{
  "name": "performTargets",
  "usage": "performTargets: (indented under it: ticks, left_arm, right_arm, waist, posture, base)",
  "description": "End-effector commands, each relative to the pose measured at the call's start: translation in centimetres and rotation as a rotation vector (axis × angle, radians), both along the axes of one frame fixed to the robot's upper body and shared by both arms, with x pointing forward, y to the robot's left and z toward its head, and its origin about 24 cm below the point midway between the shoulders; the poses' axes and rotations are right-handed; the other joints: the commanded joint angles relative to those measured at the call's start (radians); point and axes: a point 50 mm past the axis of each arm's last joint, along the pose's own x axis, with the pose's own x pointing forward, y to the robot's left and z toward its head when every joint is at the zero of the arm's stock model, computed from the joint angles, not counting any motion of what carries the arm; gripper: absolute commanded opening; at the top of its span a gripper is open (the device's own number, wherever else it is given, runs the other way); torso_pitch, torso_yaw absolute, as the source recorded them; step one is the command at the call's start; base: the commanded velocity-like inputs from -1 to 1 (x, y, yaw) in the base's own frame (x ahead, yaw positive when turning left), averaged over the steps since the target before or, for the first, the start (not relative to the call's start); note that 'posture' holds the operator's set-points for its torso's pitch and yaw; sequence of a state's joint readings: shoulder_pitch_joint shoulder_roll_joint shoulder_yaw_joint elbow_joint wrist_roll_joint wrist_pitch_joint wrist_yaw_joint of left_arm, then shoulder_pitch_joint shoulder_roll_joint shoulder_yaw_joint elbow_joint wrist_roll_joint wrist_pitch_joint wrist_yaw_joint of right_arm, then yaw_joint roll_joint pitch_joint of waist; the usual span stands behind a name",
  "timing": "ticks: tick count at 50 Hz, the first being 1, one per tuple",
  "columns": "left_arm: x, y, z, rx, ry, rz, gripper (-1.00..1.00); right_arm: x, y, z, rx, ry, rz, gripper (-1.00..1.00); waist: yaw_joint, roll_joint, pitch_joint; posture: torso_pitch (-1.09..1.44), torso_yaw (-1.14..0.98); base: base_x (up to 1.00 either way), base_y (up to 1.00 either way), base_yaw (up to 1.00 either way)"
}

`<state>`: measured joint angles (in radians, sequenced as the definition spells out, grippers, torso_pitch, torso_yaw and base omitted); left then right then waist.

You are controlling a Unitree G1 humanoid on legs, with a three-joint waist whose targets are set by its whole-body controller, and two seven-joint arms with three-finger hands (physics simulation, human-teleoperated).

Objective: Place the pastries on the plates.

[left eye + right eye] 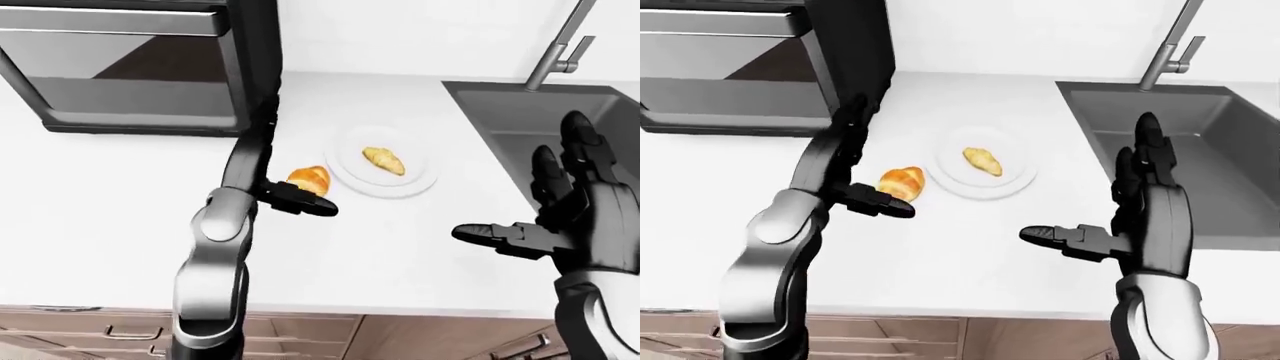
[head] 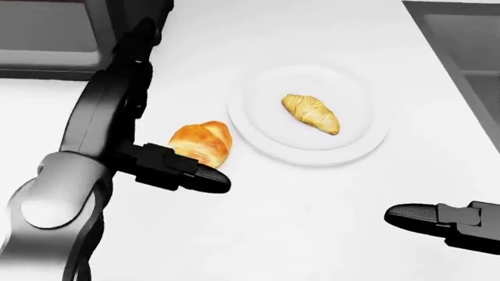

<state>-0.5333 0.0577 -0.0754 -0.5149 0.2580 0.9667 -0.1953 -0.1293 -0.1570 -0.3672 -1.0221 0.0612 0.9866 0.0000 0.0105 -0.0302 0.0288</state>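
DONE: small croissant (image 2: 311, 113) lay on plate (image 2: 258, 126), mid-counter | LEFT: large croissant (image 2: 202, 142) sat beside plate's left rim; only one plate showed | HANDS: left hand (image 2: 176, 167) spread, thumb apparently touching it; right hand (image 1: 1140, 202) wide, empty

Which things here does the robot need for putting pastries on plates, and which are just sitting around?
Needed: big croissant on the counter, small croissant already on the plate, left hand.
Just there: sink, tap, oven.

One croissant (image 1: 982, 160) lies on the plate (image 1: 1015, 174); another pastry (image 1: 902, 182) sits beside it.
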Motion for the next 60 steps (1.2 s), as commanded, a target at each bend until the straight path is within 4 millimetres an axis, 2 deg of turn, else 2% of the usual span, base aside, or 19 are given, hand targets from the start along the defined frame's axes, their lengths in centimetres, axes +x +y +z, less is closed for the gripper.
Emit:
performTargets:
  ticks: [1, 9, 16, 38, 39, 43, 45, 46, 47, 50, 51, 60]
  left_arm:
    - [-0.1, -0.4, 2.4, 0.019, -0.148, -0.005, 1.0]
    - [1.2, -2.2, 2.5, 0.076, -0.164, -0.032, 1.0]
    - [2.1, -2.5, 1.5, 0.139, -0.146, -0.013, 1.0]
    - [1.7, -2.7, -0.9, 0.23, -0.07, -0.043, 1.0]
    - [1.7, -2.7, -1.0, 0.23, -0.067, -0.043, 0.8]
    - [1.7, -2.7, -1.3, 0.24, -0.061, -0.044, 0.58]
    - [1.8, -2.7, -1.4, 0.25, -0.058, -0.039, 0.33]
    - [1.8, -2.6, -1.4, 0.249, -0.057, -0.037, 0.32]
    - [1.8, -2.7, -1.6, 0.26, -0.054, -0.041, 0.18]
    - [1.8, -2.6, -1.8, 0.274, -0.051, -0.038, 0.09]
    - [1.9, -2.5, -1.9, 0.292, -0.052, -0.03, -0.02]
    - [1.9, -2.3, -2.6, 0.371, -0.046, -0.024, -0.18]
  right_arm:
    - [-0.4, 0.0, 1.1, -0.026, -0.072, -0.006, 1.0]
    - [-0.3, 0.3, 1.0, -0.024, -0.073, 0.0, 1.0]
    - [-0.3, 0.2, 1.2, -0.029, -0.076, 0.0, 1.0]
    - [-0.5, 0.2, 0.8, -0.03, -0.07, -0.002, 1.0]
    - [-0.5, 0.2, 0.8, -0.029, -0.07, -0.003, 1.0]
    - [-0.5, 0.2, 0.7, -0.03, -0.069, -0.001, 1.0]
    - [-0.5, 0.2, 0.8, -0.031, -0.071, -0.002, 1.0]
    - [-0.5, 0.2, 0.8, -0.029, -0.071, -0.001, 1.0]
    - [-0.5, 0.2, 0.7, -0.03, -0.07, -0.001, 1.0]
    - [-0.5, 0.1, 0.8, -0.029, -0.071, -0.002, 1.0]
    - [-0.5, 0.1, 0.8, -0.029, -0.071, -0.002, 1.0]
    - [-0.4, 0.1, 1.2, -0.032, -0.079, 0.0, 1.0]
  waist:
    - [0.001, -0.002, -0.024]
    - [-0.001, -0.008, -0.026]
    - [-0.001, -0.01, -0.03]
    - [-0.001, -0.01, -0.031]
    - [-0.001, -0.01, -0.031]
    - [-0.001, -0.01, -0.032]
    - [-0.001, -0.01, -0.032]
    - [-0.001, -0.01, -0.032]
    - [-0.001, -0.01, -0.032]
    - [-0.001, -0.01, -0.032]
    - [-0.001, -0.01, -0.032]
    - [-0.002, -0.01, -0.034]
  posture:
    - [0.0, 0.0]
    - [0.0, 0.0]
    - [0.0, 0.0]
    - [0.0, 0.0]
    - [0.0, 0.0]
    - [0.0, 0.0]
    - [0.0, 0.0]
    - [0.0, 0.0]
    - [0.0, 0.0]
    - [0.0, 0.0]
    - [0.0, 0.0]
    - [0.0, 0.0]
  base:
    - [0.0, 0.0, 0.0]
    - [0.0, 0.0, 0.0]
    - [0.0, 0.0, 0.0]
    - [0.0, 0.0, 0.0]
    - [0.0, 0.0, 0.0]
    - [0.0, 0.0, 0.0]
    - [0.0, 0.0, 0.0]
    - [0.0, 0.0, 0.0]
    - [0.0, 0.0, 0.0]
    - [0.0, 0.0, 0.0]
    - [0.0, 0.0, 0.0]
    - [0.0, 0.0, 0.0]
